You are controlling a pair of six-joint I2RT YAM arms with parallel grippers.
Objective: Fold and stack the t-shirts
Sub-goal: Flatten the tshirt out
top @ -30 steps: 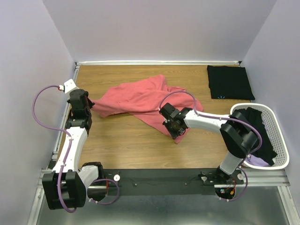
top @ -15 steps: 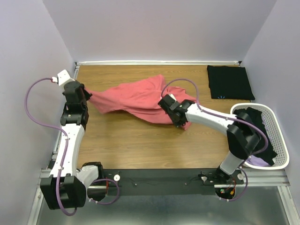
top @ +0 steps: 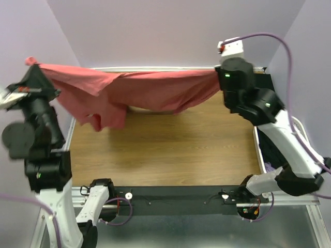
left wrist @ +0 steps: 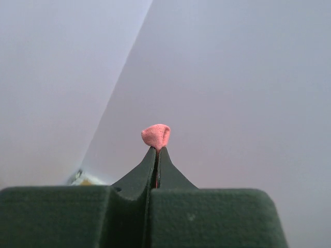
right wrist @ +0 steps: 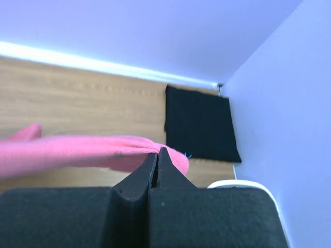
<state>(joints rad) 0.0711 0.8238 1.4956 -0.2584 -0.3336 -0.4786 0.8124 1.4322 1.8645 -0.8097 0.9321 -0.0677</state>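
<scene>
black tee [right wrist: 199, 124] shows properly only on my right wrist cam; left claw [left wrist: 156, 152] and right claw [right wrist: 157, 154] both clamp the coral tee [top: 155, 90]

The light is soft and even from overhead, the lilac walls [top: 170, 31] bright all over; the coral-pink t-shirt [top: 150, 90] throws a faint, soft-edged shadow on the wooden table [top: 165, 150] beneath it; the left arm [top: 41, 134], close under the top camera, looks smeared and out of focus; in both wrist views the near black fingers [left wrist: 139, 178] are blurry; a pale strip [right wrist: 77, 59] along the table's far edge glows almost white; the folded black t-shirt [right wrist: 199, 124] reads fairly crisp.
</scene>
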